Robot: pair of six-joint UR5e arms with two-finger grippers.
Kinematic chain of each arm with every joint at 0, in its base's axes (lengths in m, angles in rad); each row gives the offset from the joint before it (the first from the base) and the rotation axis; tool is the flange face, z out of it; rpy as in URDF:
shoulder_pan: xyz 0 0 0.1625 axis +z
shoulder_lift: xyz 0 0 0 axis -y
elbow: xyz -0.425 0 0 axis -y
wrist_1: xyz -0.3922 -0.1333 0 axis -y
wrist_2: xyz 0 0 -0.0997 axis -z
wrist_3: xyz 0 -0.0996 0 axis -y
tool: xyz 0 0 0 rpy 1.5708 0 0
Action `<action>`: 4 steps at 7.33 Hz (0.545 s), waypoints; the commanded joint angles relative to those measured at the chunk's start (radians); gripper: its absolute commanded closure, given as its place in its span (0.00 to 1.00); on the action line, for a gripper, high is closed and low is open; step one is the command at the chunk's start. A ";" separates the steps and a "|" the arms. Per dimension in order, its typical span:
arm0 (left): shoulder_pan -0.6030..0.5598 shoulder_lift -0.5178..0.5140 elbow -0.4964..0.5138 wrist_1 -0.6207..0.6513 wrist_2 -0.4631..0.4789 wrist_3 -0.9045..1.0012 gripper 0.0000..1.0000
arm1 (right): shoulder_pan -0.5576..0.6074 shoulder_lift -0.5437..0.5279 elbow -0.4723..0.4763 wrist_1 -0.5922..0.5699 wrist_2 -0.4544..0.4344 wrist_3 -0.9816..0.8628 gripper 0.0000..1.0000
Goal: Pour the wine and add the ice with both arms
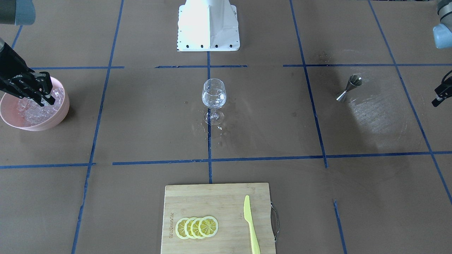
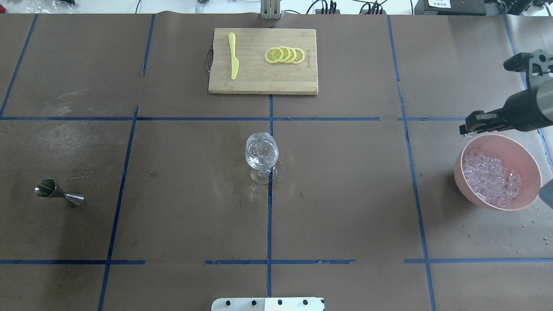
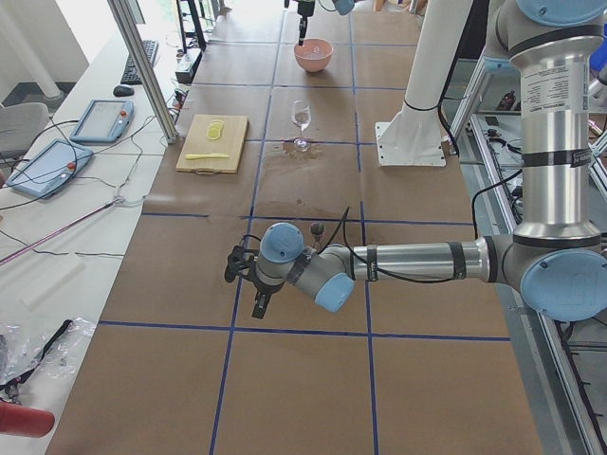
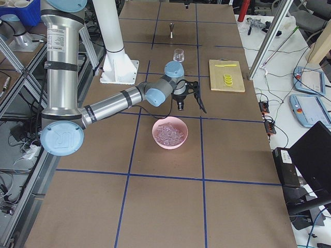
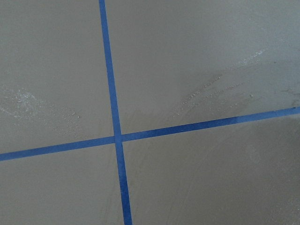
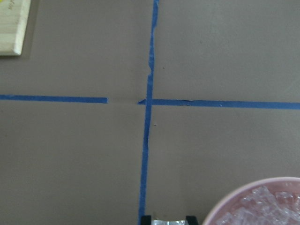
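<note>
A wine glass stands upright at the table's middle with a little clear, water-like wine in it. A steel jigger stands upright, apart from both grippers. Ice cubes fill a pink bowl. My right gripper is closed on some ice above the bowl's far rim. My left gripper hovers empty beyond the jigger with its fingers apart.
A wooden cutting board at the far side holds lemon slices and a yellow knife. Wet patches surround the glass foot. The white robot base is at the near side. Small droplets lie near the bowl.
</note>
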 commanded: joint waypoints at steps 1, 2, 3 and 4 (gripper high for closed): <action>-0.095 -0.062 -0.002 0.264 -0.035 0.199 0.00 | -0.046 0.209 0.005 -0.092 -0.003 0.212 1.00; -0.124 -0.087 -0.002 0.356 -0.035 0.268 0.00 | -0.133 0.286 0.004 -0.105 -0.052 0.310 1.00; -0.142 -0.095 -0.003 0.398 -0.035 0.290 0.00 | -0.237 0.383 0.002 -0.164 -0.140 0.407 1.00; -0.141 -0.096 -0.002 0.415 -0.035 0.292 0.00 | -0.320 0.488 -0.005 -0.248 -0.217 0.478 1.00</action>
